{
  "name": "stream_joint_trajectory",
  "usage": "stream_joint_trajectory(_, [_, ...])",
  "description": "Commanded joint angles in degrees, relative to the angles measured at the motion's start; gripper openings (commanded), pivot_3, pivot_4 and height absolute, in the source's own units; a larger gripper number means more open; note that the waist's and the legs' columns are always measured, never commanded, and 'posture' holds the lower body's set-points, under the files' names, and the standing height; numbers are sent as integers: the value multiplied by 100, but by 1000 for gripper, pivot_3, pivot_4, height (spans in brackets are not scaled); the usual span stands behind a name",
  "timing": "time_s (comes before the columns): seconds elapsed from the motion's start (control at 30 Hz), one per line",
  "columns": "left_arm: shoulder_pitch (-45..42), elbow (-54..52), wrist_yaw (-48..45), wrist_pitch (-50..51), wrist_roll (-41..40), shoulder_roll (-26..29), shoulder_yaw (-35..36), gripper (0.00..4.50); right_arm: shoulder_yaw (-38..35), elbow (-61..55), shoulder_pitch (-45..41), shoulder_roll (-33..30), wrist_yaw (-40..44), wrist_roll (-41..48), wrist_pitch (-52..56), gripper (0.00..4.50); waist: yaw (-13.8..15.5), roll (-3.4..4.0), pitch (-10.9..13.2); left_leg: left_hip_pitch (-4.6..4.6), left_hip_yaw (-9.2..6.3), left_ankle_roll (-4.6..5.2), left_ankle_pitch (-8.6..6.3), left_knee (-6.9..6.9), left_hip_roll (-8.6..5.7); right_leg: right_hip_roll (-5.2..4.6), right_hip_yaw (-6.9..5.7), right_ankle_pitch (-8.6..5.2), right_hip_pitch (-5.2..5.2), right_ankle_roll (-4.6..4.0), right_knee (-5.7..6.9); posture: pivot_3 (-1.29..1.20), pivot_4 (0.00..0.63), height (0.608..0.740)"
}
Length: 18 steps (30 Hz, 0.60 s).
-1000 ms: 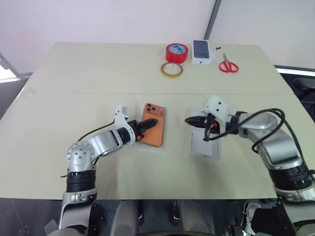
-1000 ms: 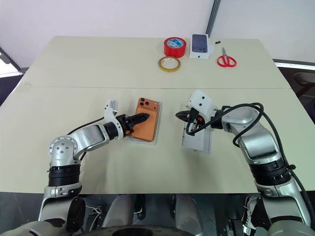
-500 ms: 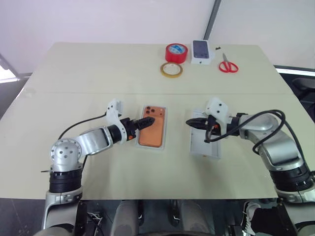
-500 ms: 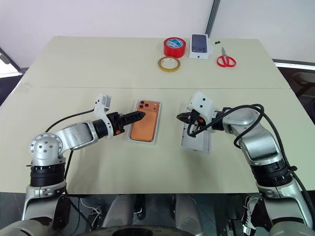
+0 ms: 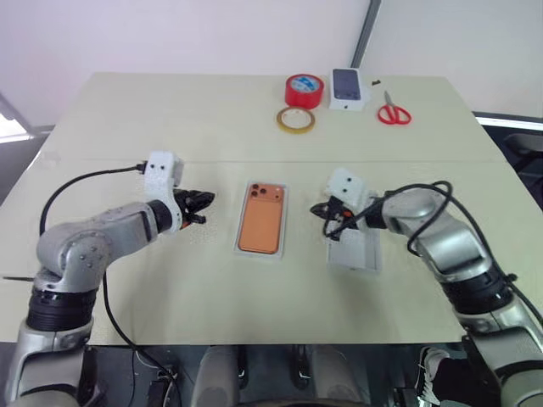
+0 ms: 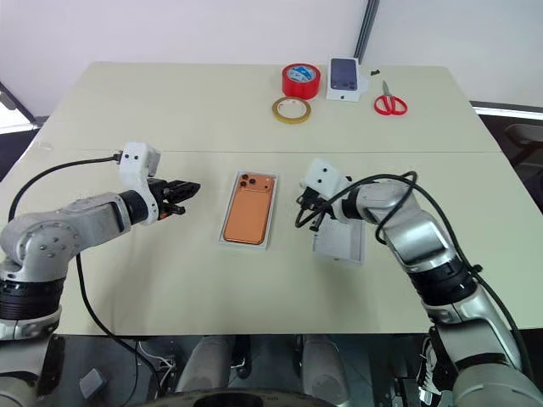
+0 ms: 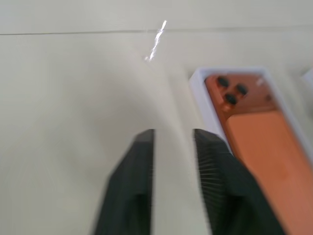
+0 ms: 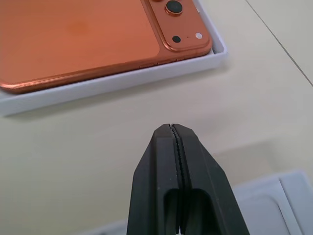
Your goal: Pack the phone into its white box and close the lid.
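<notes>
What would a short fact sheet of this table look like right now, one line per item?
phone: orange, lying back up inside the white box
lid: flat on the table, apart from the box
left claw: empty, beside the box, not touching it
right claw: shut, empty, at the lid's far edge
far edge: red tape roll, yellow tape ring, small phone box, scissors

Arms were silver-grey metal, rounded joints, black ribbed wrist collars. White boxy camera housing sat atop each wrist. Loose black cables looped alongside. Fingers (image 7: 137,196) were black, ridged inside.
</notes>
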Motion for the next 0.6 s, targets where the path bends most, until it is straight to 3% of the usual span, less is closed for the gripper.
stream_joint_trajectory(0.03, [-194,74,-589,-373,945,156,-555,36,302,99,-263,199,-241,-316,69,0,-6,0,0,-3,1,0,0,0,-1,-2,1,0,-3,0,-1,0,150,740])
stream_joint_trajectory(0.23, [-466,498,-1223,-511,1925,-356,-1440,36,956,660,-579,711,-571,-912,-111,0,-12,0,-1,-60,3,1,3,6,0,-4,2,2,-60,-1,14,0,150,740])
stream_joint_trajectory(0.37, [-498,455,-1487,-378,2173,-653,-1607,36,1008,725,-635,915,-522,-976,-159,0,-12,1,-2,-68,8,17,17,8,0,19,3,4,-72,4,27,0,150,740])
stream_joint_trajectory(0.6, [-685,133,-1812,-1,2269,-1274,-1785,36,858,206,-449,651,-254,-880,4,0,33,1,-2,-56,2,19,18,34,0,35,1,3,-46,7,38,0,150,740])
